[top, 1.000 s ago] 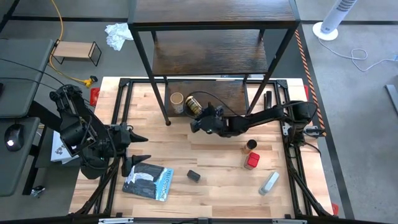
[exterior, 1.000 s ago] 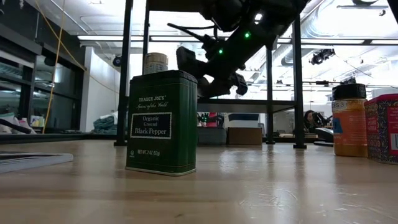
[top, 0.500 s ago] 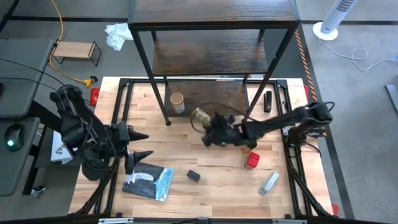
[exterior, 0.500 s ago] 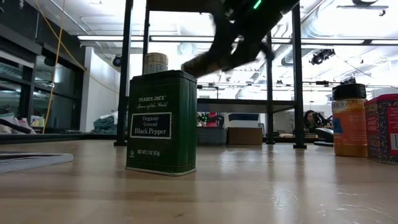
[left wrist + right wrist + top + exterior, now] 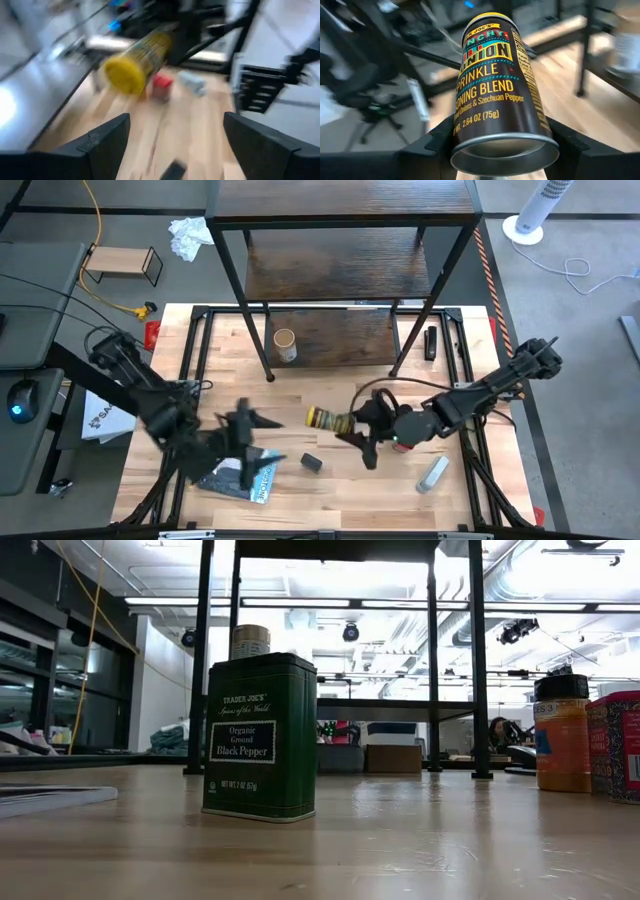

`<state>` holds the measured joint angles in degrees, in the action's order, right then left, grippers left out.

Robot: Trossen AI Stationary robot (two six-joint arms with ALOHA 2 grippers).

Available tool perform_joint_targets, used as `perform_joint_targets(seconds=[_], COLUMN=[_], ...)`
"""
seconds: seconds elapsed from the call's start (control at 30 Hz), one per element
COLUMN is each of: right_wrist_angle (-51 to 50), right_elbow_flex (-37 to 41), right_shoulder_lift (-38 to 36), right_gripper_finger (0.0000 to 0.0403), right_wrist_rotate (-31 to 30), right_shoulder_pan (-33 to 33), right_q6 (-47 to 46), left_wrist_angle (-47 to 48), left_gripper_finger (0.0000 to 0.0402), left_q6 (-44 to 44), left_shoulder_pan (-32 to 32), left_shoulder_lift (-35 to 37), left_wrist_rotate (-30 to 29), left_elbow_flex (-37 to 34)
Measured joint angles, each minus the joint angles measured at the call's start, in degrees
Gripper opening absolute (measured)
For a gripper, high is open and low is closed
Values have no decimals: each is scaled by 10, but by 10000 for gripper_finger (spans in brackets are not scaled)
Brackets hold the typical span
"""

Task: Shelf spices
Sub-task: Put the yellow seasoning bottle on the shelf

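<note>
Shelf (image 5: 345,275): dark wood-grain tiers on a black frame, at twelve o'clock of the butcher-block table (image 5: 330,485); its lowest board carries one tan-lidded jar (image 5: 285,343). Right gripper (image 5: 352,427): mid-table, fingers clamped on the yellow-lidded jar (image 5: 328,419), a Crunchy Onion sprinkle tin held horizontal, lid toward nine o'clock. Left gripper (image 5: 262,422): at eight o'clock, fingers spread wide, empty, high above the blue-grey packet (image 5: 240,475). Black pepper tin (image 5: 311,463): upright at six o'clock. Red container (image 5: 615,745) and brown jar (image 5: 562,732): side by side in the low view. Handling advice: the step looks like a hand-over, so keep the jar level, let the left fingers close around the lid end, and release only once that grip is firm.
</note>
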<state>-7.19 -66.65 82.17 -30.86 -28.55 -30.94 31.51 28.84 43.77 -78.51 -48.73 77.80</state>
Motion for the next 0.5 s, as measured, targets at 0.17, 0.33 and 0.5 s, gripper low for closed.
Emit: perform_joint_targets(seconds=[0.17, 0.33, 0.5], right_wrist_angle=[42, 61, 85], right_elbow_flex=[0, 0, 0], right_shoulder_lift=[-1, -2, -2], right_gripper_finger=[203, 203, 203], right_wrist_rotate=[20, 19, 36], right_shoulder_pan=[-13, -23, -24], right_q6=[29, 44, 65], left_wrist_angle=[-127, -134, -170], left_gripper_finger=[317, 317, 317], left_q6=[-146, -136, -172], left_shoulder_pan=[-61, -91, -109], left_shoulder_lift=[-28, -32, -40], left_wrist_rotate=[49, 69, 107], left_elbow_flex=[0, 0, 0])
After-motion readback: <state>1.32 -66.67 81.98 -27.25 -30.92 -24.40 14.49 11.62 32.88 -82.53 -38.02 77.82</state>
